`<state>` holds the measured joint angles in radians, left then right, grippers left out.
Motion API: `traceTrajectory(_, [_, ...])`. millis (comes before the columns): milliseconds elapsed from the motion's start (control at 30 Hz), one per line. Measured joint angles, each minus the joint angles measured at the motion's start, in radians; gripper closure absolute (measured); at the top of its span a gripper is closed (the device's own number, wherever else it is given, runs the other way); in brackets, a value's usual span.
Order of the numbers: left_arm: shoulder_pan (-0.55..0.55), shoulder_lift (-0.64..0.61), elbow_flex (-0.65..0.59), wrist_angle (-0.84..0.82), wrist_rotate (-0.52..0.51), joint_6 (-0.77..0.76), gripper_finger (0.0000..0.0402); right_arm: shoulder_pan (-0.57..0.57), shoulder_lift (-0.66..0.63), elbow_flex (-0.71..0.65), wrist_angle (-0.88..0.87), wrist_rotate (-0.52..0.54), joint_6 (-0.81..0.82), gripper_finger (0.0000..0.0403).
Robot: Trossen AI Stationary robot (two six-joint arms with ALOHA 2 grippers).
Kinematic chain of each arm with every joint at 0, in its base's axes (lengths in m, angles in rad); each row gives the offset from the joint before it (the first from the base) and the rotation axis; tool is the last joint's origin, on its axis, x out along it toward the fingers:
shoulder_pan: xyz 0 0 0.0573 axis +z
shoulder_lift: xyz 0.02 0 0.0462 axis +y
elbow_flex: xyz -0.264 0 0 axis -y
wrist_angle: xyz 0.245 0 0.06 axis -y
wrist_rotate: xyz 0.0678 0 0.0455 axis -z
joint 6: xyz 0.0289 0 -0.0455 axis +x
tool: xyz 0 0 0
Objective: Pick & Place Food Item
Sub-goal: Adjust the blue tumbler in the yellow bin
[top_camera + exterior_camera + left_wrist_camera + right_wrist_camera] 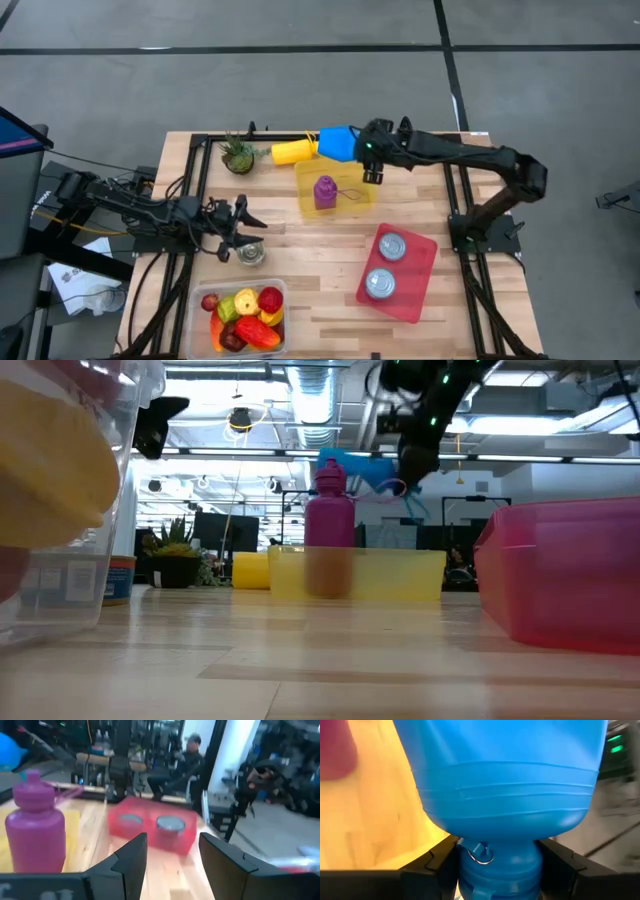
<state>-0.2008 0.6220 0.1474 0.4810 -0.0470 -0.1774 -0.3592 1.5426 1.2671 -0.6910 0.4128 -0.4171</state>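
Broadly, the pale slatted wooden table [310,250] carried a flat translucent yellow plastic tray [345,205] with a glossy magenta plastic bottle [325,191] standing upright in it. Above the tray's far edge, the right gripper [496,855] pinched the ribbed neck of a smooth blue plastic bottle [338,143], held off the table. Near the front left, a clear plastic tub [240,312] held waxy toy fruit [250,315]; beside it the left gripper [170,851] hung with fingers spread, empty
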Motion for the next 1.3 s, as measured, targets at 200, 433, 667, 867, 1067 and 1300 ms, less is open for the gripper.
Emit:
traceTrajectory(200, [0.0,0.001,0.019,0.058,-0.003,-0.071,0.0229,0.127,-0.076,0.0,-0.016,0.182,-0.039,0.0208])
traceTrajectory(433, [0.0,0.101,0.11,0.061,0.053,-0.096,0.0216,0.324,-0.083,0.0,-0.015,0.43,-0.164,0.0208])
traceTrajectory(667, [0.0,0.241,0.233,0.008,0.086,-0.108,0.0144,0.509,-0.062,-0.002,-0.03,0.594,-0.264,0.0208])
traceTrajectory(867, [0.004,0.269,0.328,-0.099,0.089,-0.16,0.0095,0.642,-0.064,0.0,-0.039,0.675,-0.294,0.0208])
traceTrajectory(1067, [0.004,0.27,0.377,-0.15,0.128,-0.267,0.0085,0.742,-0.054,0.001,-0.028,0.691,-0.373,0.0208])
traceTrajectory(1300, [0.004,0.324,0.382,-0.137,0.142,-0.393,0.0084,0.787,0.088,0.0,0.001,0.761,-0.536,0.0208])
